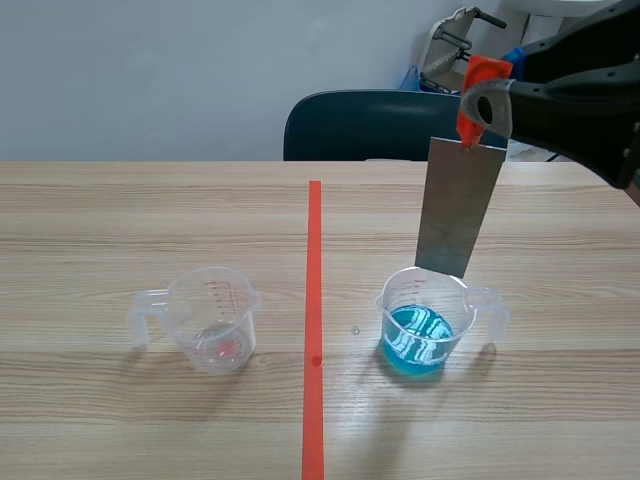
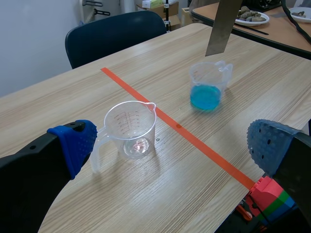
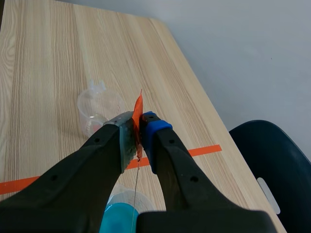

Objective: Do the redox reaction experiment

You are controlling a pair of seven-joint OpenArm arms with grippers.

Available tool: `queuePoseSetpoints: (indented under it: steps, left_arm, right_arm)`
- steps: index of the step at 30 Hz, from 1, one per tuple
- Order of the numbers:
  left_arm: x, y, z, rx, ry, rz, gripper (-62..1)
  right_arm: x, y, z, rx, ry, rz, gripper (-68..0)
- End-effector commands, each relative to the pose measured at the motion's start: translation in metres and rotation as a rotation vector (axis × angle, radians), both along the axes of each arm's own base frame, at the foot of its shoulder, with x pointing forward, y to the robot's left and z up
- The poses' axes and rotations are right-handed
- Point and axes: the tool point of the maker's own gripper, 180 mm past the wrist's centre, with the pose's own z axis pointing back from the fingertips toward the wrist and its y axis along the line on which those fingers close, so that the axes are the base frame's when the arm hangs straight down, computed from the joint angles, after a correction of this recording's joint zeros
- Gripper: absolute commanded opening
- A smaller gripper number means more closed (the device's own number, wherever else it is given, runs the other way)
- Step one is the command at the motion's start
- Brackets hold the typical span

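The right gripper (image 3: 138, 128) is clenched on the orange-red tab (image 1: 478, 85) at the top of a thin, flat grey metal strip (image 1: 458, 205). The strip hangs upright, slightly tilted. Its straight lower edge is just above the rim of the cup of blue liquid (image 1: 425, 325), not dipped in it.

That cup is clear plastic with a side handle and a pour lip, the blue filling only its bottom part. It stands right of the orange-red tape line (image 1: 314, 300), well in from the table's (image 1: 120, 220) far edge.

The left gripper (image 2: 172, 143) is held high above the table with its blue dotted pads (image 2: 73, 143) spread wide and nothing between them. Ahead of it, left of the line, stands an empty clear measuring cup (image 1: 212, 318) with red graduation marks.

Bare, matt wood-grain surface lies around both cups and between them. A dark chair (image 1: 360, 125) stands behind the far edge.
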Motion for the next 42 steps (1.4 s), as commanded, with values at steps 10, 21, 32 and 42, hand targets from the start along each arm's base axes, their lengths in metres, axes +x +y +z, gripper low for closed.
queuePoseSetpoints:
  steps: [10,21,32,42]
  left_arm:
    - [0.001,-0.002,0.005,-0.021,-0.015,0.005,1.4]
    - [-0.001,-0.003,0.003,-0.009,-0.014,-0.006,1.4]
    - [0.0,-0.004,0.004,-0.003,-0.018,-0.019,-53.6]
    - [0.02,-0.015,-0.002,0.048,0.003,-0.163,-59.4]
  right_arm:
    - [0.001,0.0,0.011,0.032,-0.019,0.006,-66.7]
    - [0.001,0.0,0.011,0.032,-0.02,0.006,-66.7]
    - [0.001,0.0,0.011,0.033,-0.02,0.006,-66.7]
    - [0.001,0.0,0.011,0.036,-0.019,0.006,-66.7]
